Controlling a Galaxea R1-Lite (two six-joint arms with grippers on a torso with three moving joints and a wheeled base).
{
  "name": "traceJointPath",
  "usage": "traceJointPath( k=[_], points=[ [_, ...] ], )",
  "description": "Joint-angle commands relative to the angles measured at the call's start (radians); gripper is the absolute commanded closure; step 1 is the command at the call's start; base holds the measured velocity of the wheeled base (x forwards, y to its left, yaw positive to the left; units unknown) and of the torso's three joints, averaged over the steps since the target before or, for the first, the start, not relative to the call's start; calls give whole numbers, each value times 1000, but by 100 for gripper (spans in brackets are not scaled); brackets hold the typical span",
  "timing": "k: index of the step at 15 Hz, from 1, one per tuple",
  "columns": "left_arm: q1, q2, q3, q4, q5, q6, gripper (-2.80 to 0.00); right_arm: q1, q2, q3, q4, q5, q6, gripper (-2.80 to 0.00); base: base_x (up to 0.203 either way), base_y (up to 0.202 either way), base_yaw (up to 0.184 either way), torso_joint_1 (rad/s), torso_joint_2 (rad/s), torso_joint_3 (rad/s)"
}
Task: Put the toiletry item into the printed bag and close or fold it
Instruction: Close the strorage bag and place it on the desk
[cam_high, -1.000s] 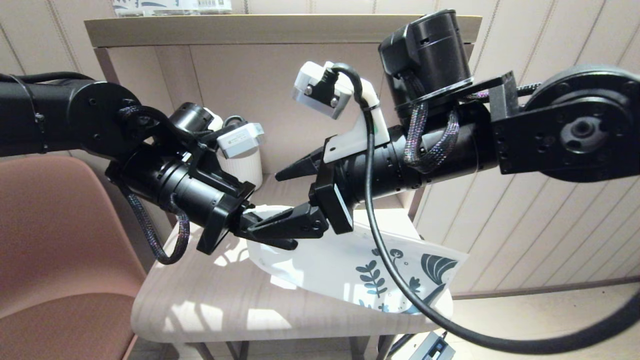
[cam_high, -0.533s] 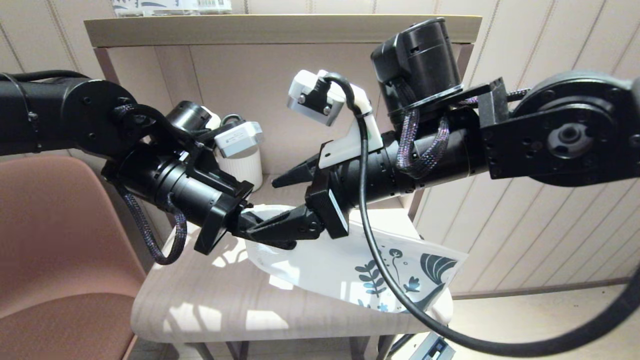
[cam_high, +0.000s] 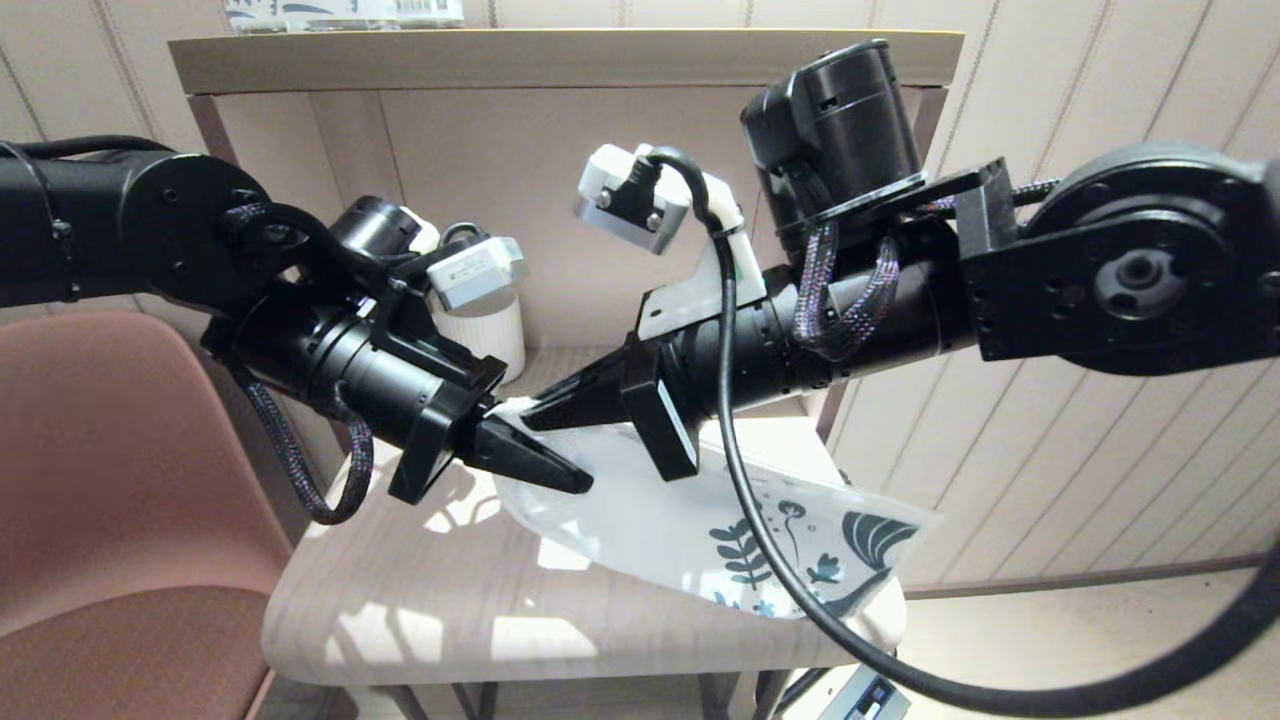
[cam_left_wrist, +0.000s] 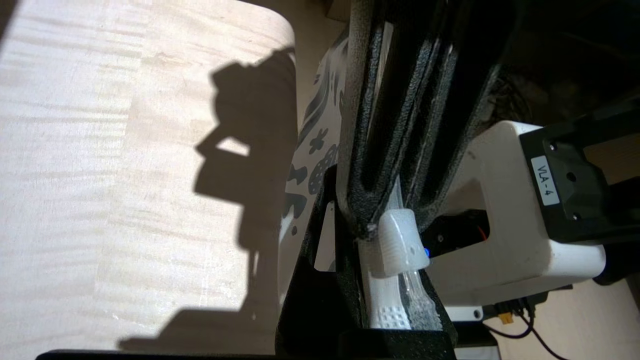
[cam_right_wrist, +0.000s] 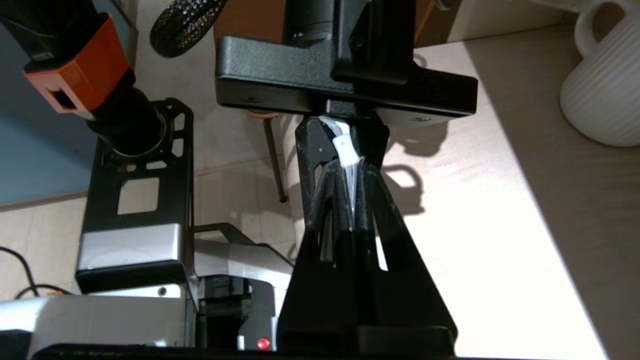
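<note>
You see a white ribbed mug (cam_high: 487, 335) standing at the back of a pale wood-grain desk (cam_high: 420, 600), against the beige back panel of a shelf unit. A shelf (cam_high: 560, 55) spans above it, carrying a printed package (cam_high: 340, 12) at its left end. A reddish-brown chair (cam_high: 110, 520) stands just beside the desk's left edge.

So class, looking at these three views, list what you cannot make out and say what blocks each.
- Toiletry item: seen in no view; whether it is inside the printed bag cannot be told.
- Bag's zip top: head view, covered by the left end effector and right end effector.
- Ribbed mug: head view, its top behind the left wrist camera.
- Package on the shelf top: cut off by the head view's upper edge.
</note>
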Motion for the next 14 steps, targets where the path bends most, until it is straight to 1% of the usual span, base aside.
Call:
traceJointPath(
  k=[1,12,13,14],
  points=[
    [-1,0,-1,5,-6,5,0,1,-8,7,-1,4,-3,0,0,0,0,0,0,0],
    [-1,-5,21,-17,-9,3,0,11,-4,8,-10,-2,-3,0,0,0,0,0,0,0],
    [-1,-5,19,-18,-9,3,0,11,-4,5,-10,-2,-3,-280,0,0,0,0,0,0],
    [-1,-7,19,-18,-9,3,0,11,-2,-1,-10,-2,-3,-280,0,0,0,0,0,0]
  ],
)
